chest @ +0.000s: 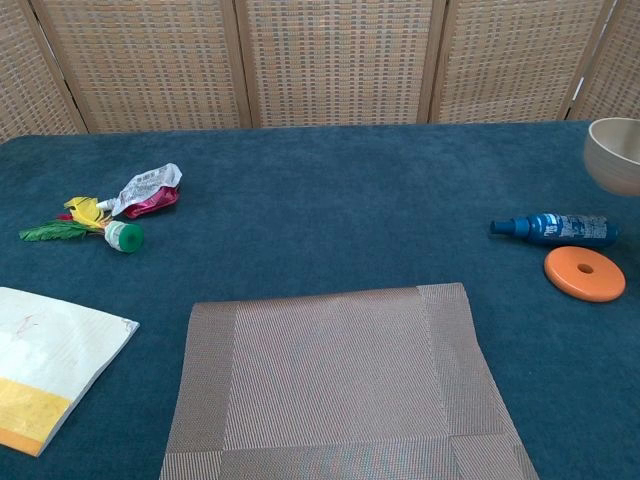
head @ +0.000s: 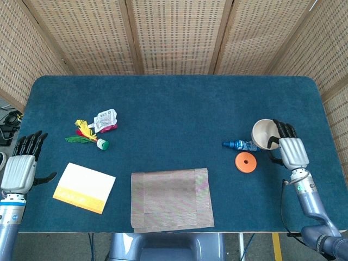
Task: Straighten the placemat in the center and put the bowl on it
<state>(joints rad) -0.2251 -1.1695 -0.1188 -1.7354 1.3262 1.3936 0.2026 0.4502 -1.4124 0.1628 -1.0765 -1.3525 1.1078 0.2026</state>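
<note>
Cream, rigid and probably light, the bowl is held by its rim at three o'clock, right hand fingers clamped on it.

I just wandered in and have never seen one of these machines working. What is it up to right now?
The robot's right hand holds a beige bowl in the air at the right side of the blue table, above a small blue bottle and an orange disc. The woven placemat lies flat at the near edge with nothing on it. The left hand hangs open at the table's left edge, touching nothing.
</note>
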